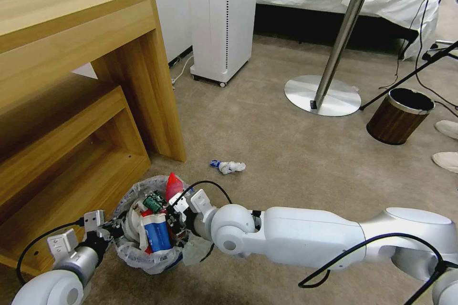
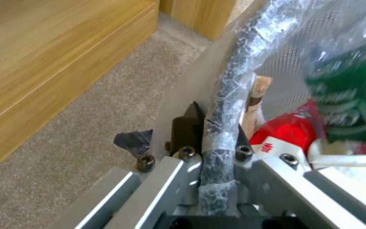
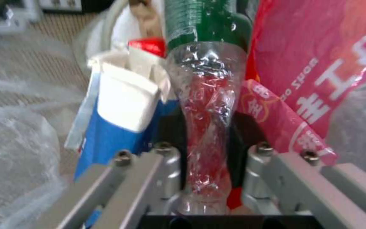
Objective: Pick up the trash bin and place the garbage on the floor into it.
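Note:
The trash bin point(image 1: 143, 255), a small round bin with a translucent liner, stands on the carpet beside the wooden desk. It holds a clear green-label bottle point(image 1: 173, 185), a blue-white carton point(image 1: 156, 231) and red packaging point(image 3: 318, 63). My left gripper point(image 1: 110, 231) is shut on the bin's rim point(image 2: 223, 95), with the bagged black edge between its fingers point(image 2: 186, 127). My right gripper point(image 1: 177, 217) reaches into the bin from the other side and is opening around the clear green-label bottle point(image 3: 206, 95). A crumpled blue-white wrapper point(image 1: 228, 167) lies on the floor beyond the bin.
The wooden desk point(image 1: 95, 57) stands close on the left. A white tower unit point(image 1: 222, 19), a round pedestal table point(image 1: 329, 90) and a brown wood-grain bin point(image 1: 400, 115) stand farther off. Two white slippers point(image 1: 447, 145) lie at the right edge. Cables and a stand leg cross the far right.

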You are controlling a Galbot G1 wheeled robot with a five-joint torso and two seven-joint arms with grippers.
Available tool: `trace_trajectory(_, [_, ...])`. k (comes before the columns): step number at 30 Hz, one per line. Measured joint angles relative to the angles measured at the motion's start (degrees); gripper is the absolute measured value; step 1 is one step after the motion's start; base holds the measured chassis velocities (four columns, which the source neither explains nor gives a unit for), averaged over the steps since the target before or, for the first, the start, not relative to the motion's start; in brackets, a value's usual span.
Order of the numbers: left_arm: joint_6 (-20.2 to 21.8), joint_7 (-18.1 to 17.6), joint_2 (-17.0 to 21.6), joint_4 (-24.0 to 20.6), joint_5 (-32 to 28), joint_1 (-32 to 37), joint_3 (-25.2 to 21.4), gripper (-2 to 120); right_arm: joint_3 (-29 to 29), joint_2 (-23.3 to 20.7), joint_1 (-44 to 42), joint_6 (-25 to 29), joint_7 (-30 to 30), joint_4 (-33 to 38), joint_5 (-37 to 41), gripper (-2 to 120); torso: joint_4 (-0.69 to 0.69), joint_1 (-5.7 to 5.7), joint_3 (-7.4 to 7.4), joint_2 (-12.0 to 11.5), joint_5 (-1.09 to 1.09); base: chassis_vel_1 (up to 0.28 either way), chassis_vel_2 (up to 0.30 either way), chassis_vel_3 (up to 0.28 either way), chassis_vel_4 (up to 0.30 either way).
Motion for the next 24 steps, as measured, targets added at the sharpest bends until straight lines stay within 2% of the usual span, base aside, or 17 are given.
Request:
trace_trajectory(1, [0.0, 0.0, 0.0, 0.0, 0.0, 0.0, 0.0, 0, 0.0, 0.0, 0.0, 0.0, 0.0, 0.0, 0.0, 23, 0.0, 0.0, 0.0, 0.0, 0.0, 0.0, 0.0, 0.0, 0.0])
trace_trajectory(4, [0.0, 0.0, -0.3, 0.2, 0.3, -0.2, 0.3, 0, 0.3, -1.0, -0.2, 1.5, -1.5, 0.2, -1.4, 38, 0.0, 0.0, 0.0, 0.0, 0.0, 0.0, 0.0, 0.0, 0.0])
trace_trajectory(8, [0.0, 0.0, -0.3, 0.2, 0.3, -0.3, 0.4, 0, 0.5, -1.3, -0.4, 2.4, -2.5, 0.3, -1.9, 46, 0.0, 0.0, 0.0, 0.0, 0.0, 0.0, 0.0, 0.0, 0.0])
trace_trajectory(10, [0.0, 0.0, -0.3, 0.2, 0.3, -0.3, 0.4, 0, 0.6, -1.6, -0.5, 3.5, -4.0, 0.3, -3.0, 56, 0.0, 0.0, 0.0, 0.0, 0.0, 0.0, 0.0, 0.0, 0.0])
trace_trajectory(11, [0.0, 0.0, -0.3, 0.2, 0.3, -0.3, 0.4, 0, 0.6, -1.6, -0.5, 3.5, -4.0, 0.3, -3.0, 56, 0.0, 0.0, 0.0, 0.0, 0.0, 0.0, 0.0, 0.0, 0.0])
trace_trajectory(14, [0.0, 0.0, -0.3, 0.2, 0.3, -0.3, 0.3, 0, 0.3, -2.3, -0.5, 7.3, -8.6, -0.2, -6.2, 73, 0.0, 0.0, 0.0, 0.0, 0.0, 0.0, 0.0, 0.0, 0.0])
trace_trajectory(15, [0.0, 0.0, -0.3, 0.2, 0.3, -0.3, 0.3, 0, 0.3, -2.3, -0.5, 7.3, -8.6, -0.2, -6.2, 73, 0.0, 0.0, 0.0, 0.0, 0.0, 0.0, 0.0, 0.0, 0.0])
trace_trajectory(17, [0.1, 0.0, -0.3, 0.2, 0.3, -0.3, 0.2, 0, 0.0, -2.6, -0.6, 8.4, -9.8, -0.2, -7.2, 84, 0.0, 0.0, 0.0, 0.0, 0.0, 0.0, 0.0, 0.0, 0.0])
trace_trajectory(19, [0.1, 0.0, -0.3, 0.3, 0.3, -0.2, 0.2, 0, 0.0, -2.7, -0.6, 8.6, -9.9, -0.2, -7.3, 87, 0.0, 0.0, 0.0, 0.0, 0.0, 0.0, 0.0, 0.0, 0.0])
trace_trajectory(22, [0.1, 0.0, -0.3, 0.4, 0.3, -0.2, 0.2, 0, 0.0, -3.1, -0.9, 8.9, -10.2, 0.0, -7.7, 99, 0.0, 0.0, 0.0, 0.0, 0.0, 0.0, 0.0, 0.0, 0.0])
trace_trajectory(24, [0.1, 0.0, -0.3, 0.4, 0.3, -0.3, 0.2, 0, 0.0, -3.3, -0.9, 8.9, -10.2, 0.0, -7.9, 100, 0.0, 0.0, 0.0, 0.0, 0.0, 0.0, 0.0, 0.0, 0.0])
